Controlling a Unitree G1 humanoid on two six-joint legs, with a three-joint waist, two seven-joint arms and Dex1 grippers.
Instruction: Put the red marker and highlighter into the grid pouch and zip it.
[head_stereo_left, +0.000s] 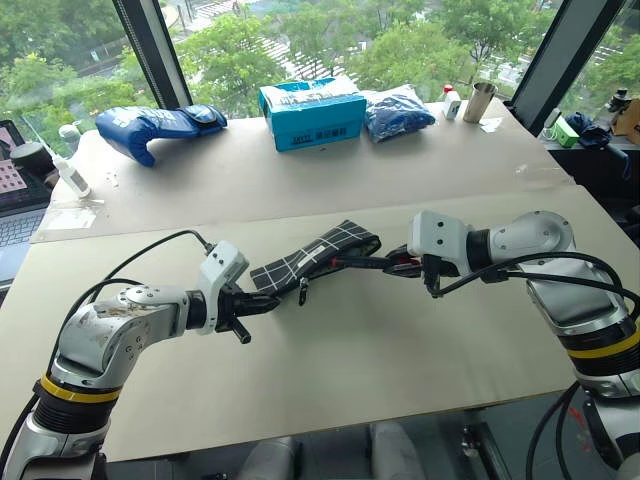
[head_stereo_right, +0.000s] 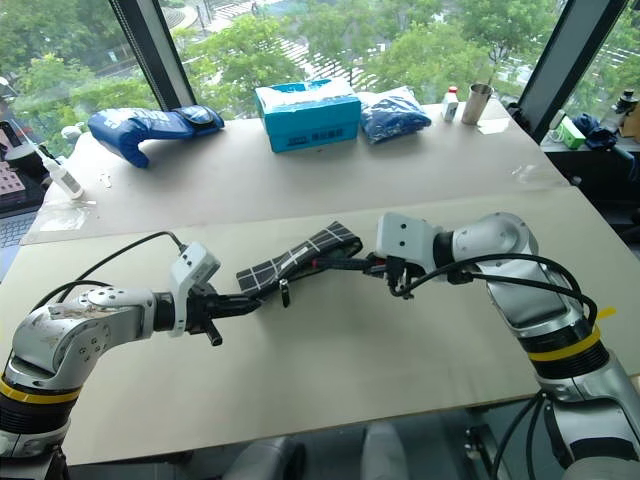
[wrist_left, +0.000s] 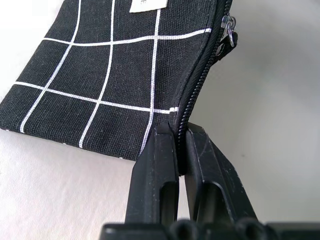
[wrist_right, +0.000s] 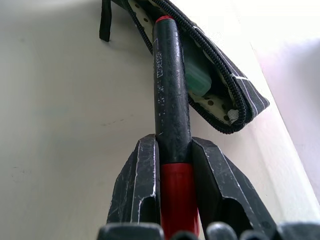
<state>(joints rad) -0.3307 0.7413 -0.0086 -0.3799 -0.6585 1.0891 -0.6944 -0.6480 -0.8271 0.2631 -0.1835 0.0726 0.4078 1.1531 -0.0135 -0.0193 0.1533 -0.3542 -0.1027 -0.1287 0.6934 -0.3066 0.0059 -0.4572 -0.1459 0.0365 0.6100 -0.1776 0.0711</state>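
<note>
The left gripper (wrist_left: 181, 150) is pinching the grid pouch (wrist_left: 115, 75) at its zipper edge. The right gripper (wrist_right: 172, 160) is gripping the red marker (wrist_right: 170, 100), its tip entering the open pouch. The highlighter (wrist_right: 197, 75) is lying inside.

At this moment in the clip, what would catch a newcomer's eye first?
Mid-table, both arms hold up the flat black fabric pouch with white grid lines: the left end effector is shut on its zipper edge. The right end effector grips the slim red marker with a black section, feeding it into the open mouth, where a pale green highlighter already sits. A teal cardboard box stands at the far edge.
</note>
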